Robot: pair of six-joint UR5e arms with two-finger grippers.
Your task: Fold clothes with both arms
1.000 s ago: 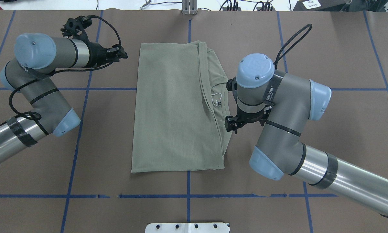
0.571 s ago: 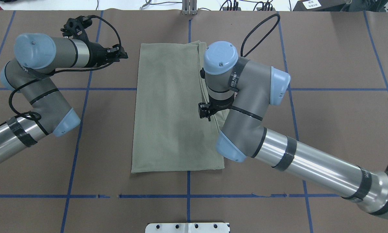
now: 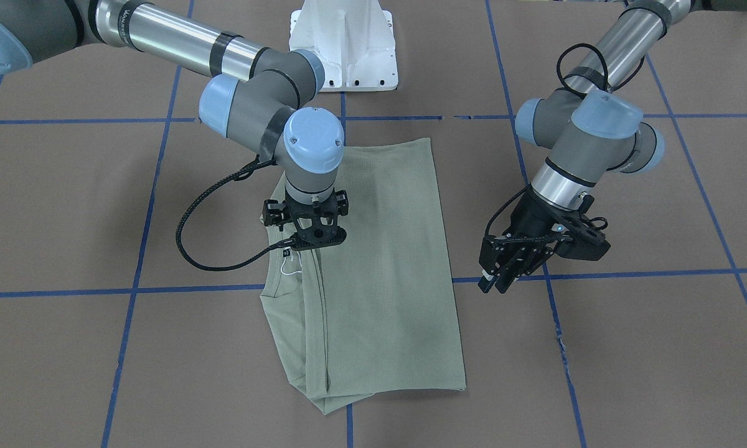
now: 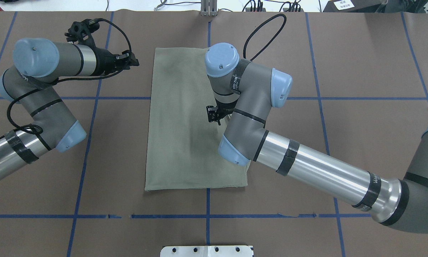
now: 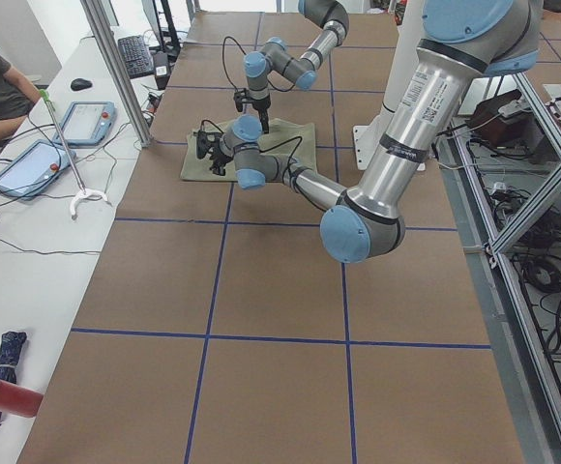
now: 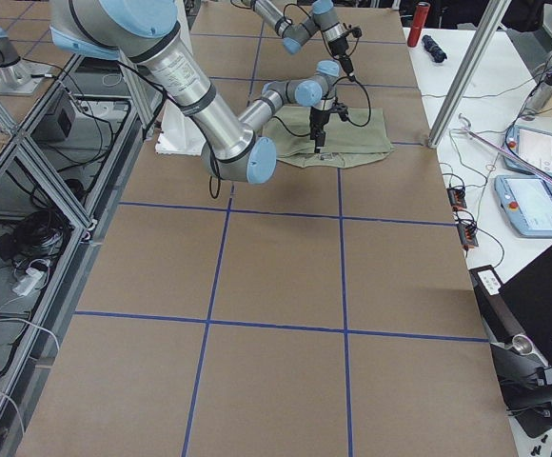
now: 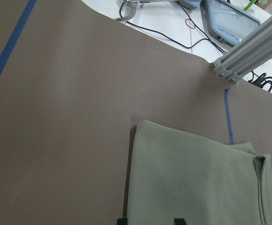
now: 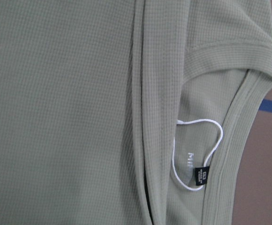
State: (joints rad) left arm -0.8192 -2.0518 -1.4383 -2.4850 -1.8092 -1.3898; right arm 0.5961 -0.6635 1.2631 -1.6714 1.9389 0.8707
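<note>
While the right gripper hangs above the shirt near its neck (jaw spread: cannot tell), the left gripper hovers spread and empty; the shirt lies folded on the table, lengthwise away from the robot, neck rightward.

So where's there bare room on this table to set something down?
The brown paper table is bare in the corner beyond the grey right arm, and in the strip between the green knit shirt and the white pedestal. It is crowded over the shirt, where the black right gripper hangs.

table: brown, blue tape grid | on it: folded green shirt, flat
</note>
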